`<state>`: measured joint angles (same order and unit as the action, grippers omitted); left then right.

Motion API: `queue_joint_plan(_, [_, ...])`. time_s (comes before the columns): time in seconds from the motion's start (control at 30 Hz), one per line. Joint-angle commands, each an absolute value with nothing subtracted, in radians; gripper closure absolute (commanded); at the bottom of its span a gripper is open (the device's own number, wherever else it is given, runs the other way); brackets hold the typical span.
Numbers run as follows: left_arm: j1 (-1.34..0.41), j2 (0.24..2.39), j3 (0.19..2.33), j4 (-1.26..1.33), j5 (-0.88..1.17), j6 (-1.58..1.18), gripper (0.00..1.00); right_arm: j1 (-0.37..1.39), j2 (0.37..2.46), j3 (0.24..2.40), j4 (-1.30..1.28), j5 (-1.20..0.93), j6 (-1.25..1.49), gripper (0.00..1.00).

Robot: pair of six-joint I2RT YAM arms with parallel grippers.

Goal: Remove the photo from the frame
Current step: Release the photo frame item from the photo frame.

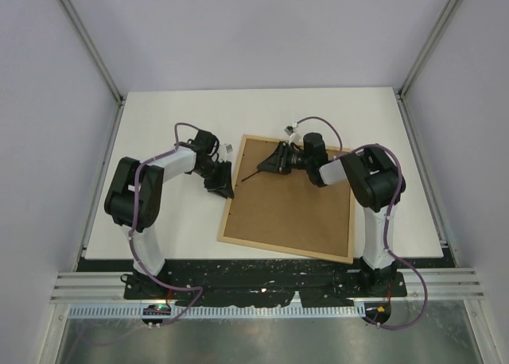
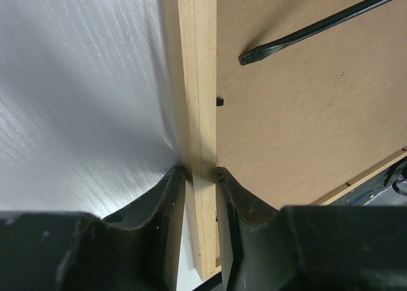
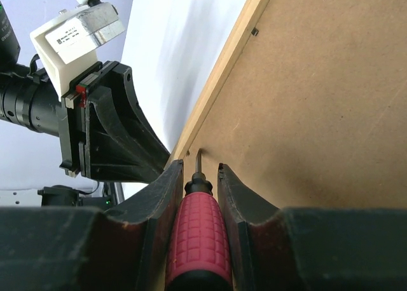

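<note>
We are pinching the frame by its left wooden rail between the 2 fingers of our left gripper. The frame is lying back-up on the white table, its brown backing board facing us. Our right gripper is clamping a red-handled screwdriver, whose dark blade is pointing across the board toward that same rail.

Twin arms – white shells, blk joints.
Left arm & right arm carry purple cables; left gripper, right gripper blk, scuffed (red strip upper left, right wrist view).
</note>
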<state>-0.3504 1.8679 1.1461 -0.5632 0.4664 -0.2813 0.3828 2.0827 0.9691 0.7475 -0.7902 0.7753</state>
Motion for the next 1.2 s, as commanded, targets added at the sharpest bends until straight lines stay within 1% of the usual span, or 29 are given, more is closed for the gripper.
queue_joint_plan(0.0, [-0.368, 1.934, 1.120, -0.566, 0.374, -0.250, 0.70, 0.400, 2.048, 0.968, 0.764, -0.784, 0.729, 0.92])
queue_joint_plan(0.23, [-0.374, 1.936, 1.121, -0.566, 0.376, -0.248, 0.70, 0.449, 2.097, 0.977, 0.822, -0.802, 0.770, 0.92])
queue_joint_plan(0.53, [-0.379, 1.939, 1.121, -0.566, 0.387, -0.247, 0.74, 0.462, 2.117, 0.976, 0.831, -0.784, 0.779, 0.92])
queue_joint_plan(0.6, [-0.387, 1.939, 1.121, -0.566, 0.385, -0.245, 0.75, 0.472, 2.112, 0.979, 0.790, -0.758, 0.791, 0.92])
queue_joint_plan(0.7, [-0.400, 1.937, 1.124, -0.568, 0.379, -0.245, 0.76, 0.520, 2.065, 0.991, 0.656, -0.686, 0.811, 0.92])
queue_joint_plan(0.73, [-0.405, 1.937, 1.126, -0.569, 0.377, -0.245, 0.77, 0.534, 2.051, 1.027, 0.532, -0.667, 0.793, 0.92])
queue_joint_plan(0.77, [-0.411, 1.936, 1.129, -0.569, 0.379, -0.247, 0.78, 0.561, 2.027, 1.052, 0.472, -0.637, 0.778, 0.92])
queue_joint_plan(0.8, [-0.413, 1.934, 1.129, -0.569, 0.376, -0.247, 0.78, 0.590, 2.016, 1.121, 0.327, -0.624, 0.737, 0.92])
queue_joint_plan(0.93, [-0.416, 1.930, 1.126, -0.563, 0.371, -0.245, 0.80, 0.633, 1.982, 1.265, 0.080, -0.537, 0.664, 0.92])
queue_joint_plan(1.03, [-0.416, 1.928, 1.123, -0.557, 0.371, -0.244, 0.82, 0.646, 1.976, 1.330, 0.006, -0.499, 0.641, 0.92])
queue_joint_plan(1.17, [-0.417, 1.916, 1.123, -0.552, 0.374, -0.241, 0.82, 0.649, 1.976, 1.381, -0.057, -0.525, 0.653, 0.92])
